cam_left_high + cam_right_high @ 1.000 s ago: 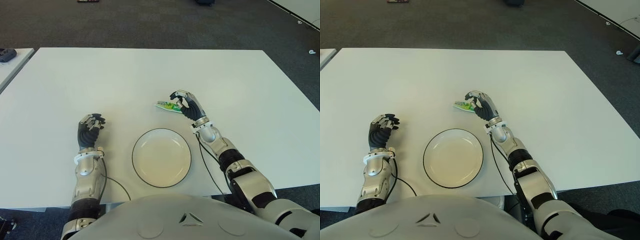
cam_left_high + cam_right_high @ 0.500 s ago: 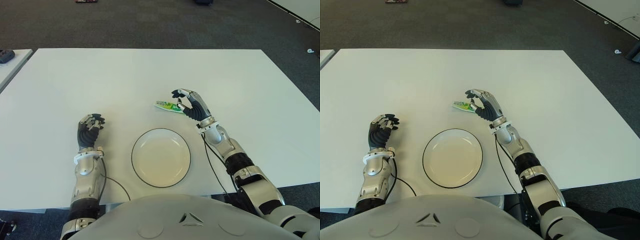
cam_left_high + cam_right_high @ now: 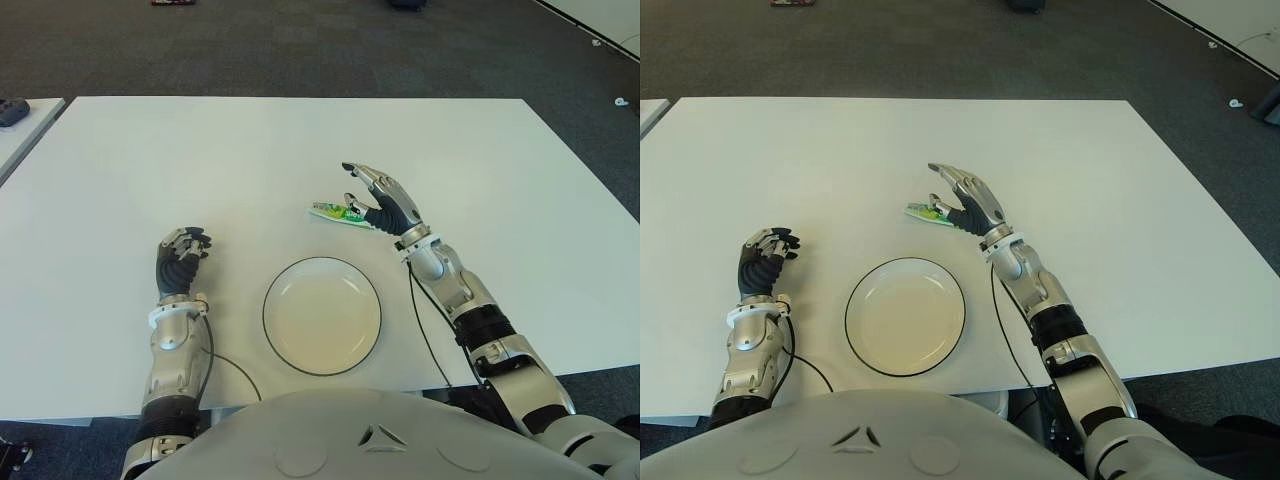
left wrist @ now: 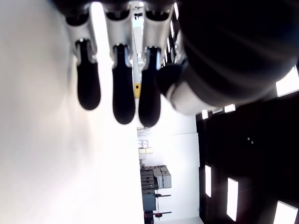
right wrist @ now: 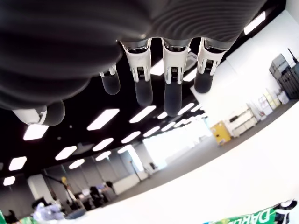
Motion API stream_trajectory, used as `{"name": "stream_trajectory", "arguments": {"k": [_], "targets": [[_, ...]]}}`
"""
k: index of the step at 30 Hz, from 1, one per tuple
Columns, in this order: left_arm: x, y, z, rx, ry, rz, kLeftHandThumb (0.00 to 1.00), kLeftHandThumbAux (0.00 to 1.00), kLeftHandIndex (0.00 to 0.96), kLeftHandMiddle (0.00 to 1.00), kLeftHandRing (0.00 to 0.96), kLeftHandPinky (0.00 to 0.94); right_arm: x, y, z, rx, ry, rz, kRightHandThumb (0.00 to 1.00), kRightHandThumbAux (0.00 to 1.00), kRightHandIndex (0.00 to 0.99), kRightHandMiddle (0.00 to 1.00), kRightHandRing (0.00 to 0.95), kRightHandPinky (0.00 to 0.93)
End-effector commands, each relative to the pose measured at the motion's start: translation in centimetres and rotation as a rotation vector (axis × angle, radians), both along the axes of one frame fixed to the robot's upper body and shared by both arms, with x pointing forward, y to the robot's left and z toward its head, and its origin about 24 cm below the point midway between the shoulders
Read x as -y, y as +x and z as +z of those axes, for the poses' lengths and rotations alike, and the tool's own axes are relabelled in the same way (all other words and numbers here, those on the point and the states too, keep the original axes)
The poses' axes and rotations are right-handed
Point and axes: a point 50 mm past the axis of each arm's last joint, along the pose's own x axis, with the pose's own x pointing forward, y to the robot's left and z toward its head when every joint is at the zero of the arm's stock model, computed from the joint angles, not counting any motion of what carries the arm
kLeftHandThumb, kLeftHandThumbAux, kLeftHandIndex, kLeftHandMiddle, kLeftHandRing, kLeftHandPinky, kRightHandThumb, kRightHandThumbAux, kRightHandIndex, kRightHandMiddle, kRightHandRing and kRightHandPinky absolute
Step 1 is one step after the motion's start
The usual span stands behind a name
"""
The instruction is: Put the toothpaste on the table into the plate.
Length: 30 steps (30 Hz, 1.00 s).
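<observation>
Your right hand (image 3: 383, 203) covers the right end of the toothpaste (image 3: 334, 211), which lies on the table (image 3: 250, 150) just beyond the plate (image 3: 322, 315); fingers spread, holding nothing. You can't tell whether the palm touches the tube. The right wrist view cuts the tube at the frame edge; green print reads "DARLI", the rest lost. Your left hand (image 3: 178, 263), left of the plate, is curled, holding nothing

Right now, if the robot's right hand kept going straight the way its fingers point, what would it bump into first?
Probably nothing. The open right hand points past the toothpaste, which lies just beside and below its fingers, toward bare table. Height is hard to judge, so it might brush the tube.
</observation>
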Motion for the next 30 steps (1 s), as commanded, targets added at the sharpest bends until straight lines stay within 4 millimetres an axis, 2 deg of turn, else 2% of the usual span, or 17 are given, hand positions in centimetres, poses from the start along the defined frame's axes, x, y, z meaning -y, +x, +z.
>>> {"name": "stream_trajectory", "arguments": {"k": [1,12,30], "targets": [[0.3,0.1,-0.3,-0.018,-0.014,-0.017,0.704,0.719,0.426,0.503,0.507,0.492,0.3,0.2,-0.5,-0.083,-0.165,-0.041,0.552,0.134,0.000,0.000,0.000,0.000],[0.6,0.1,-0.2,-0.004,-0.017,-0.013,0.705,0.718,0.426,0.511,0.514,0.493,-0.1,1.6,-0.6,-0.181,-0.354,-0.111,0.531,0.093,0.000,0.000,0.000,0.000],[0.5,-0.2,-0.3,-0.020,-0.009,-0.003,0.703,0.719,0.426,0.511,0.517,0.501,-0.4,2.6,-1.8,-0.319,-0.439,-0.202,0.520,0.091,0.000,0.000,0.000,0.000]]}}
